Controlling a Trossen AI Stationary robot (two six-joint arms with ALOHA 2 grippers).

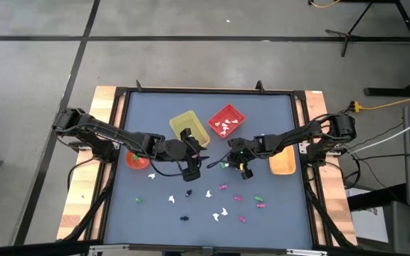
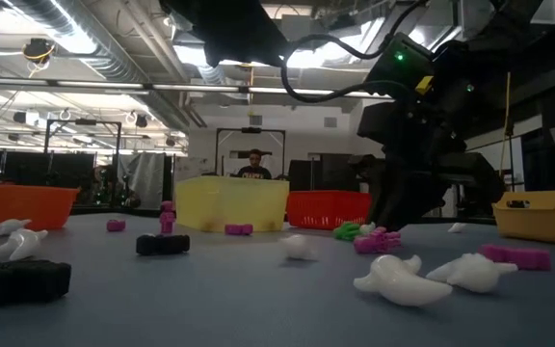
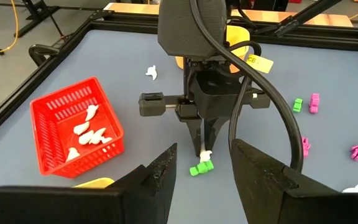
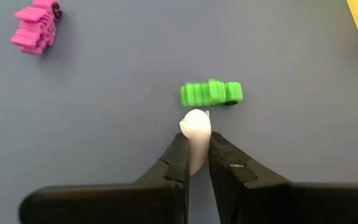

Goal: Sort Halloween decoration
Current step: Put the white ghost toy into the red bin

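Small white, pink, green and black Halloween trinkets lie scattered on the blue-grey table. My right gripper is at mid-table, pointing steeply down, shut on a white trinket. A green trinket lies on the table just beyond it. My left gripper hangs open above the table to the left of the right gripper, with nothing between its fingers. The red bin holds several white trinkets. The yellow bin stands beside it. My right gripper pinches the white trinket's near end between its two fingertips. The rounded far end sticks out past them. The fingers come from above, slanting down from the table's right. The trinket is low at the table's surface; whether it is lifted clear I cannot tell.
An orange bowl stands at the table's left and an orange tray at its right. Pink trinkets and more white ones lie toward the near edge. A raised dark frame runs round the table. A person stands in the room beyond.
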